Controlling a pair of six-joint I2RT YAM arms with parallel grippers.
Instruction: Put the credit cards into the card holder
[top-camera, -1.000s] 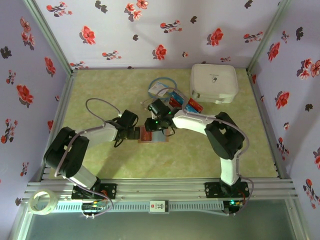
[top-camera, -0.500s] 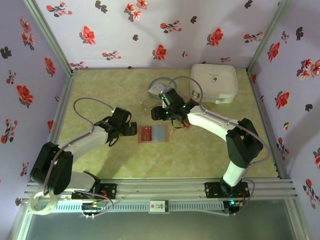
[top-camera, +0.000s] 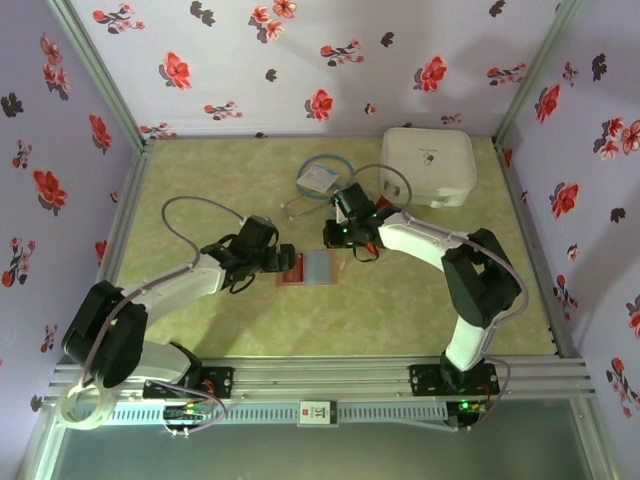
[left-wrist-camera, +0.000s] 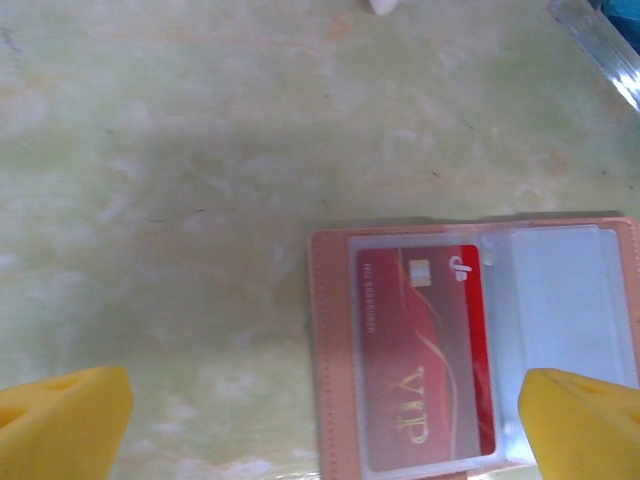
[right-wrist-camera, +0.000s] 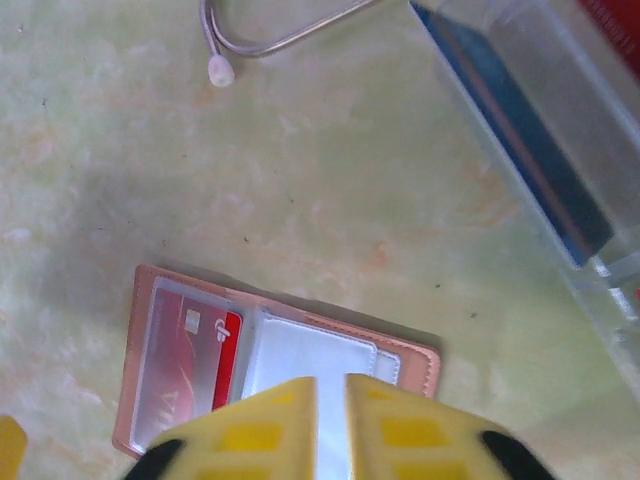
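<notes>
Pinkish-tan leather, the card holder lies opened flat on the green marbled bench between the two arms, with a red card marked VIP tucked under the clear sleeve of its left page. The left tool hangs released just above it, yellow fingertips spread wide, one over bare bench and the other over the holder's right page. The right tool hovers by that right page, its yellow fingers clenched almost together on nothing visible, near a clear plastic tray.
</notes>
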